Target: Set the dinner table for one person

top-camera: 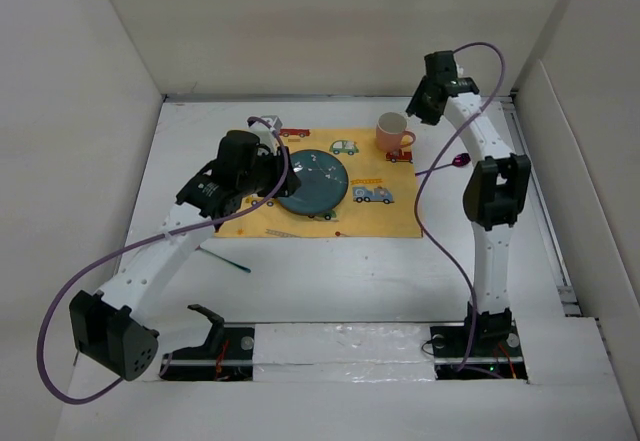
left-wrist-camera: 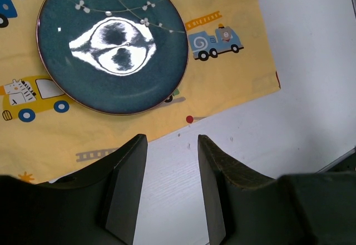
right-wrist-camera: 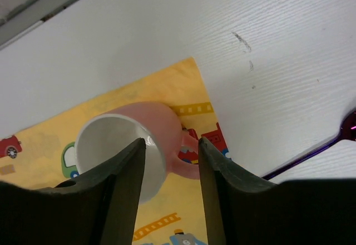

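The white dinner table [top-camera: 330,281] carries a yellow car-print mat [top-camera: 395,216]. A dark teal plate [top-camera: 313,182] lies on the mat and also shows in the left wrist view [left-wrist-camera: 111,45]. A pink mug [top-camera: 392,133] stands upright at the mat's far right corner. My left gripper [top-camera: 268,183] hovers open and empty above the mat's near edge [left-wrist-camera: 171,139], with bare table between its fingers. My right gripper [top-camera: 420,111] hovers open above the mug [right-wrist-camera: 156,128]. The mug's handle shows between its fingers [right-wrist-camera: 171,142], apart from them.
A purple spoon [top-camera: 458,159] lies on the table right of the mat, and its end shows in the right wrist view [right-wrist-camera: 345,134]. A thin teal utensil [top-camera: 225,258] lies on the table near the left arm. Pale panels wall the table.
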`<state>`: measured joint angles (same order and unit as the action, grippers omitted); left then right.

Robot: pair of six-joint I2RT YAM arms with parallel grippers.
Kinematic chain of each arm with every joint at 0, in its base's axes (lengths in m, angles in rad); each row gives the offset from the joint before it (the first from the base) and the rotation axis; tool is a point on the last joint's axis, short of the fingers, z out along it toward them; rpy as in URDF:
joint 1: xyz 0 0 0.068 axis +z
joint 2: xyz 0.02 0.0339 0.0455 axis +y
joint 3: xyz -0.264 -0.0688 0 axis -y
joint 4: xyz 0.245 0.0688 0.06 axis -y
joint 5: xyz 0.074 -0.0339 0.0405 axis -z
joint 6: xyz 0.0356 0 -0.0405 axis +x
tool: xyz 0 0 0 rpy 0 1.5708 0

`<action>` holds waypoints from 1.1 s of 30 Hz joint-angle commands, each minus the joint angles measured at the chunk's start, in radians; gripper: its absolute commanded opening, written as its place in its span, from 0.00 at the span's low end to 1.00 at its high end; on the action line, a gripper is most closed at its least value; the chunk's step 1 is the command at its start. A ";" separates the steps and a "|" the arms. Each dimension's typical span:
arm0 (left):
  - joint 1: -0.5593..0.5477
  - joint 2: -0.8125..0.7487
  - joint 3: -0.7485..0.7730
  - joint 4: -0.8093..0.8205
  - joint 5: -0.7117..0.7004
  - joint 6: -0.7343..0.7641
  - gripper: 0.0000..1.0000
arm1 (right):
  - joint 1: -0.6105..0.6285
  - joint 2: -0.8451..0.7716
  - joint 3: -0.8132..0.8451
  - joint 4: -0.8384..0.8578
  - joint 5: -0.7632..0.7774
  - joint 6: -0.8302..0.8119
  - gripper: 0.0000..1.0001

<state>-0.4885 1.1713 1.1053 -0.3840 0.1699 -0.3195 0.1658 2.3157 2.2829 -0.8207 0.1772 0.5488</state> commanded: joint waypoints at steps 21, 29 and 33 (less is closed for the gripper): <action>0.004 0.068 0.005 0.094 0.056 0.016 0.39 | -0.206 -0.290 -0.663 0.224 0.007 0.094 0.52; 0.004 0.054 -0.036 0.109 0.071 0.007 0.39 | -0.184 -0.181 -0.544 0.124 0.019 0.114 0.54; 0.004 0.044 -0.042 0.108 0.054 0.010 0.39 | -0.166 -0.148 -0.510 0.086 0.036 0.134 0.52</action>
<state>-0.4885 1.2476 1.0695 -0.3077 0.2214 -0.3153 -0.0216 2.1540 1.7203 -0.6811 0.1799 0.6586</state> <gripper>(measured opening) 0.386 0.526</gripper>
